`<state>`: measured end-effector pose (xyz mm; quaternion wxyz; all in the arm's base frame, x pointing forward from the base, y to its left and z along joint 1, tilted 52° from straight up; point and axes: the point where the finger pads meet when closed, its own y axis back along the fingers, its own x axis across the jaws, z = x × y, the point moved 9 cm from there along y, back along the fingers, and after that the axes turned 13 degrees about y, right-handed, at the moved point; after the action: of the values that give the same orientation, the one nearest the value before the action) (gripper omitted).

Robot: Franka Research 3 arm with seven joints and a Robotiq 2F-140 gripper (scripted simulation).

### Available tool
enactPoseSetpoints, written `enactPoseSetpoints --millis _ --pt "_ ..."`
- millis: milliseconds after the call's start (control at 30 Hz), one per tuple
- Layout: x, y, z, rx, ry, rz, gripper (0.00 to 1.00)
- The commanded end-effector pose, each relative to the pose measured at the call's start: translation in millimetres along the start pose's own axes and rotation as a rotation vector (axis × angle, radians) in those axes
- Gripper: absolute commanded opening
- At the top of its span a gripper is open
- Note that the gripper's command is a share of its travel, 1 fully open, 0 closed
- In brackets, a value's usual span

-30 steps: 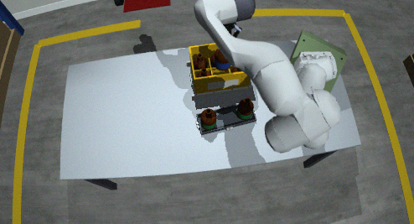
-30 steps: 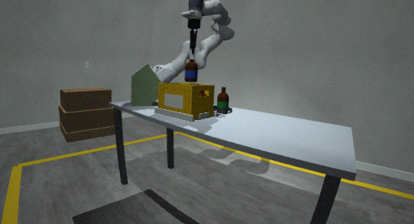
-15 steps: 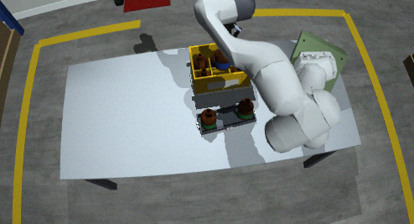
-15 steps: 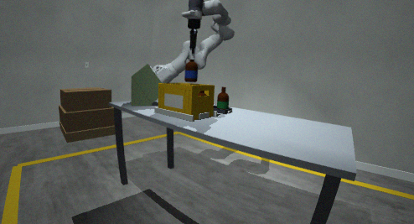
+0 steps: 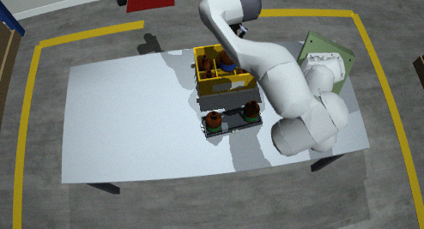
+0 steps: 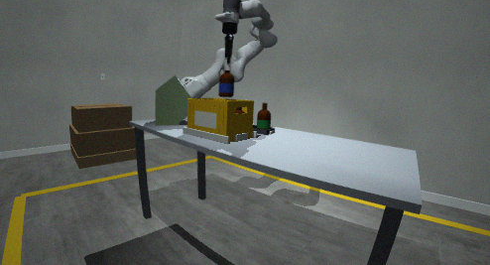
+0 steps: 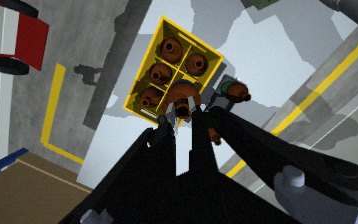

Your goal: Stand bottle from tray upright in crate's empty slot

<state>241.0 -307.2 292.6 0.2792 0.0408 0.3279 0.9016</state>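
Your black two-finger end effector (image 7: 181,111) is clenched on the neck of a brown glass bottle with a blue label band (image 6: 226,84), and you can see it hanging upright in the air above the yellow plastic crate with the grid of slots (image 6: 213,117). In the exterior view the bottle's base sits just above the crate's top rim, not touching it. From the wrist view, the bottle is over the crate's corner nearest the tray, and the other slots you can see there each hold a brown bottle; the slot beneath the held bottle is hidden by it.

The crate stands on the pale grey counter (image 5: 129,132), with the flat dark grey tray (image 5: 232,127) just beside it on the side towards the counter's front edge. Two brown bottles with green label bands stand upright on that tray: one at its left end (image 5: 213,120) and one at its right end (image 5: 251,110), well apart from each other. The white arm (image 5: 275,81) reaches over the crate from its green base plate (image 5: 315,44) at the counter's far corner.
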Motion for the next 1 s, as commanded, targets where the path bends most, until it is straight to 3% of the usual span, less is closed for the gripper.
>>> enactPoseSetpoints --millis 0,967 --pt "-0.5 0.1 -0.7 0.001 0.005 -0.006 0.0" --pt "-1.2 -25.9 -0.6 0.001 0.005 -0.006 0.0"
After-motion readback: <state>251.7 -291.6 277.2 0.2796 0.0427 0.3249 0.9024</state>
